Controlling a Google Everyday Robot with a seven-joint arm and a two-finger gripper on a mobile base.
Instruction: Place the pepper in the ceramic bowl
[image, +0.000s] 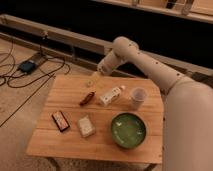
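Observation:
The pepper (87, 98), a small dark red-brown chili shape, lies on the wooden table (65, 90) left of centre. The ceramic bowl (128, 130), wide and glossy green with a dark rim, stands at the table's front right with nothing in it. My gripper (92, 79) hangs over the table's far edge, well above and behind the pepper and apart from it. Its pale fingers point down toward the table, stand open and hold nothing. The arm reaches in from the right.
A white bottle-like pack (111, 95) lies just right of the pepper, with a small white cup (138, 96) beyond it. A flat black card (61, 120) and a pale packet (86, 126) sit at the front left. Cables and a dark box (27, 65) are on the floor.

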